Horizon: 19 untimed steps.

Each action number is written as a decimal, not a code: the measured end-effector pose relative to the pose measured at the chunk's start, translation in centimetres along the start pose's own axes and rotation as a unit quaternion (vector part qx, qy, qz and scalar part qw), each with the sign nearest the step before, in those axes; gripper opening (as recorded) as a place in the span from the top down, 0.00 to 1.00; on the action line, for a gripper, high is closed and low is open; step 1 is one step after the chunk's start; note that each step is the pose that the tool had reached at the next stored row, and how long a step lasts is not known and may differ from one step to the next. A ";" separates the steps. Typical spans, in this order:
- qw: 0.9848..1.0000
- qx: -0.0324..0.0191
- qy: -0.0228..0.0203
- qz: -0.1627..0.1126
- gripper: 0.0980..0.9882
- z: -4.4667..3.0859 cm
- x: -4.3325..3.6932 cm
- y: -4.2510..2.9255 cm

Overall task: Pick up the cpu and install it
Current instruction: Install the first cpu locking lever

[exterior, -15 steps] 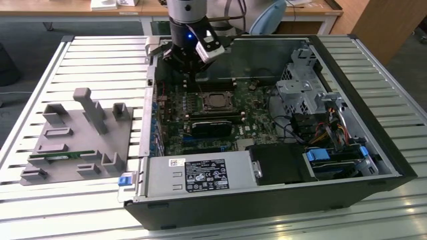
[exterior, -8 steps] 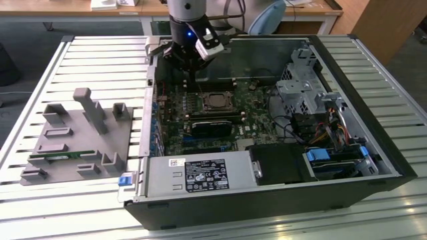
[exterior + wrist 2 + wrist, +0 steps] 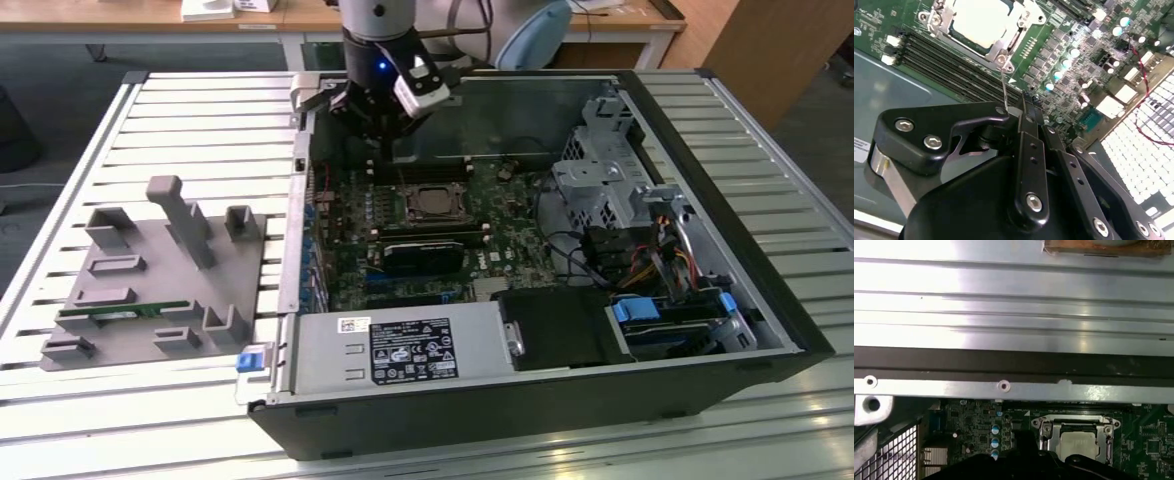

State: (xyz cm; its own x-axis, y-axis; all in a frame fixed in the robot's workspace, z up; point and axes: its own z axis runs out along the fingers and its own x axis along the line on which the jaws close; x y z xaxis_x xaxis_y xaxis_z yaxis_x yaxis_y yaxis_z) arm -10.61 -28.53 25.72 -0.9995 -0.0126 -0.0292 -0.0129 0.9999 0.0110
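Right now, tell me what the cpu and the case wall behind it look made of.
cpu: seemingly metal lid, pale silver, matte with bright glare, seated in its socket frame.
case wall: likely bare sheet steel, brushed grey, with streaky reflections and folded ridges.

Surface: a slatted pale metal surface [image 3: 801, 430] carries everything.
Case: an open black desktop computer case [image 3: 747, 300] lies on its side, green motherboard [image 3: 514, 245] exposed.
CPU: the small square silver-grey cpu [image 3: 430, 203] sits in its metal socket frame on the board.
Arm: the black gripper [image 3: 387, 135] hangs above the board's far edge, just beyond the socket; its jaws are shut, holding nothing.
Fixture: a grey plastic holder tray [image 3: 147, 290] with upright posts lies at the exterior view's left, a narrow green memory stick [image 3: 127, 312] lying on it.
Power supply: a grey metal box [image 3: 400, 350] fills the near corner.
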 end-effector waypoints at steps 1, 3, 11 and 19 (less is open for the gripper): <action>1.000 0.000 0.001 0.000 0.99 0.01 -0.27 0.05; 1.000 0.000 0.002 0.000 0.99 0.04 -0.96 0.13; 1.000 -0.001 0.010 0.000 0.99 0.28 -4.35 0.23; 1.000 -0.006 0.011 0.000 0.99 0.48 -5.27 0.21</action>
State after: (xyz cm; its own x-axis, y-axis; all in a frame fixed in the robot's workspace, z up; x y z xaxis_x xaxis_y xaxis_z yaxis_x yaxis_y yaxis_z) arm -5.33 -28.25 25.39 -0.9999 -0.0125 -0.0077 -0.0127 0.9996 0.0236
